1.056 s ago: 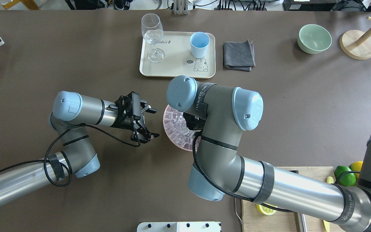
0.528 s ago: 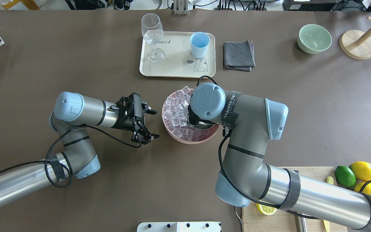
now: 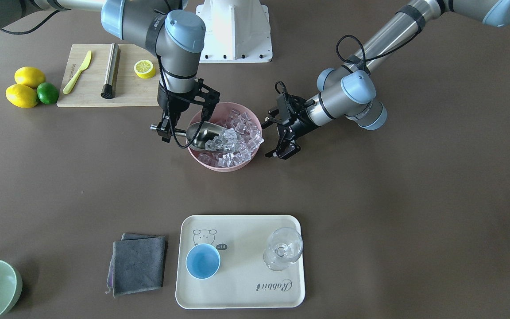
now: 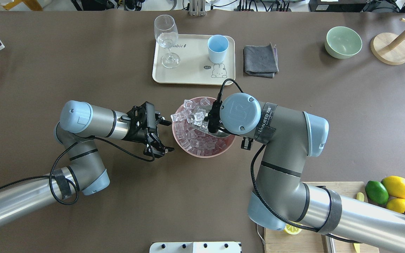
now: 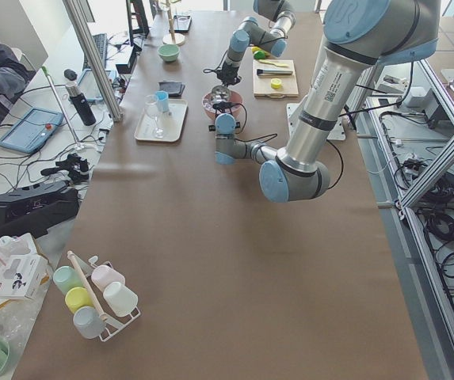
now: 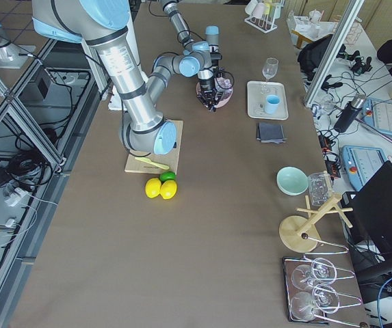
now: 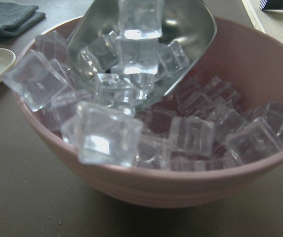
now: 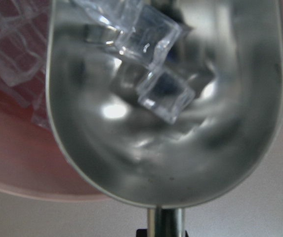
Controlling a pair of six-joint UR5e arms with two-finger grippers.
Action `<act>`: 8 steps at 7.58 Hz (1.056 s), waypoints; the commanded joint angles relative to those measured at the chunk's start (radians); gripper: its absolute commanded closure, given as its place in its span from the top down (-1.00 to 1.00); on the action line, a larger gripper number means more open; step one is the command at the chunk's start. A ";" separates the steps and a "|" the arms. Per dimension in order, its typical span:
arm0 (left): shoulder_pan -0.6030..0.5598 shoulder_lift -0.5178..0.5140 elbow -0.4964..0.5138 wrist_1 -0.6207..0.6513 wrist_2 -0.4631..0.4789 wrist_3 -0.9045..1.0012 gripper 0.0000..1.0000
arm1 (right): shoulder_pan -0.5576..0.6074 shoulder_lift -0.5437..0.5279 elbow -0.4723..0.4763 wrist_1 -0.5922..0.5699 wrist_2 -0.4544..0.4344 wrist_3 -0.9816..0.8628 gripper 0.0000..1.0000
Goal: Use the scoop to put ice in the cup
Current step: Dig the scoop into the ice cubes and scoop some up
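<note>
The steel scoop [image 3: 202, 133] lies tilted in the pink bowl [image 3: 224, 167], its trough dug into the ice [image 3: 237, 137]. Several cubes sit in the scoop [image 8: 181, 163] in the right wrist view. My right gripper [image 3: 173, 128] is shut on the scoop's handle at the bowl's rim; in the overhead view the wrist hides it. My left gripper [image 4: 169, 136] is open and empty just beside the bowl [image 4: 202, 153], apart from it. The left wrist view shows ice [image 7: 106, 133] heaped at the rim. The light-blue cup [image 4: 218, 47] stands empty on the tray.
The cream tray [image 4: 192, 75] also bears a stemmed glass [image 4: 167, 38]. A grey cloth [image 4: 260, 59] and a green bowl [image 4: 343, 42] lie to its right. A cutting board [image 3: 104, 95] holds a lemon half, knife and steel rod; lemons and a lime [image 3: 48, 93] lie beside it.
My right wrist has swung right, uncovering most of the bowl. The scoop has pushed through the ice and cubes are heaped toward the left rim. The left arm has hardly moved.
</note>
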State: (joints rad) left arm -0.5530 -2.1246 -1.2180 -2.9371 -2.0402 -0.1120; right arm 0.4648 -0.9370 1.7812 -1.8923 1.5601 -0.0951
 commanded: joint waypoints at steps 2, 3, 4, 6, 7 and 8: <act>0.001 0.000 0.000 0.001 0.000 0.002 0.97 | 0.000 -0.022 0.069 0.013 0.003 0.037 -1.00; 0.001 0.000 0.000 0.001 0.000 0.002 0.97 | 0.002 -0.028 0.084 0.025 0.021 0.037 -1.00; 0.001 0.002 0.000 0.001 0.000 0.002 0.97 | 0.002 -0.037 0.111 0.025 0.044 0.038 -1.00; 0.001 0.002 0.000 0.001 0.000 0.002 0.97 | 0.044 -0.090 0.185 0.077 0.092 0.063 -1.00; 0.001 0.002 0.000 0.001 0.000 0.002 0.97 | 0.072 -0.112 0.216 0.091 0.112 0.067 -1.00; -0.001 0.002 0.000 0.001 0.000 0.002 0.97 | 0.092 -0.117 0.215 0.119 0.120 0.093 -1.00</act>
State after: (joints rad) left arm -0.5523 -2.1233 -1.2180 -2.9360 -2.0402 -0.1105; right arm 0.5168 -1.0304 1.9712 -1.8150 1.6529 -0.0323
